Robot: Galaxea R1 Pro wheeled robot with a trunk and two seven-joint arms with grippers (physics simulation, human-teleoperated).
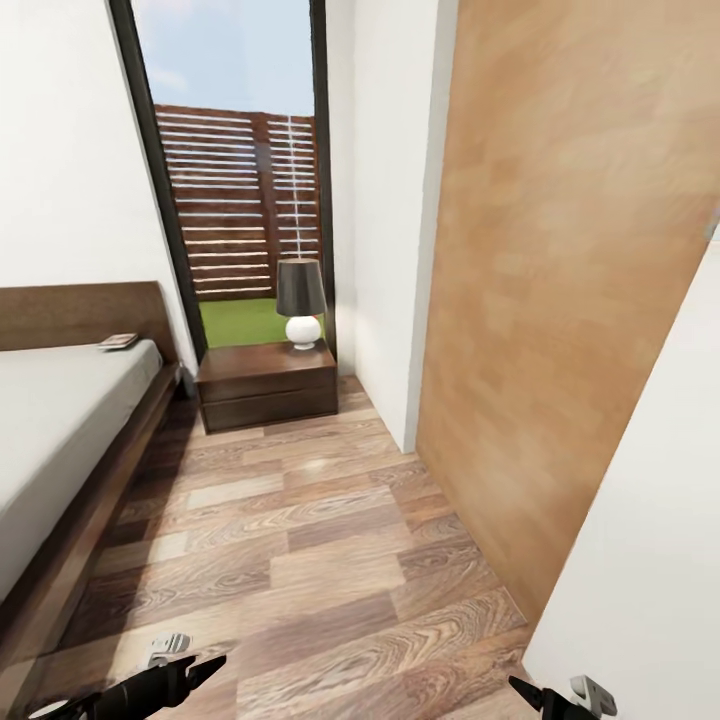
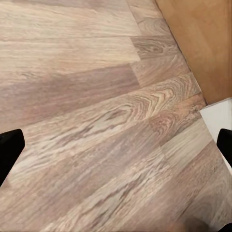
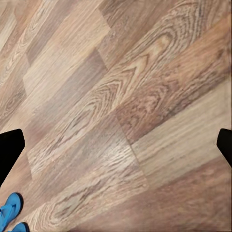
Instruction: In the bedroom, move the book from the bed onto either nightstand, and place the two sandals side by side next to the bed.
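Observation:
The book (image 1: 118, 341) lies flat on the off-white mattress of the bed (image 1: 60, 420), close to the headboard. The nightstand (image 1: 268, 385) stands past the bed's side, under the tall window. Two bright blue sandals (image 3: 9, 210) lie on the wood floor in the right wrist view, partly cut off by the frame edge. My left gripper (image 1: 195, 672) and right gripper (image 1: 530, 690) hang low at the near edge of the head view. Both wrist views show the black fingers (image 2: 9, 147) (image 3: 9, 147) far apart with only floor between them, so both are open.
A black-shaded lamp with a white round base (image 1: 301, 300) sits on the nightstand. A light wooden door panel (image 1: 560, 300) and a white wall (image 1: 650, 560) close in the right side. A strip of plank floor (image 1: 300, 540) runs between bed and door.

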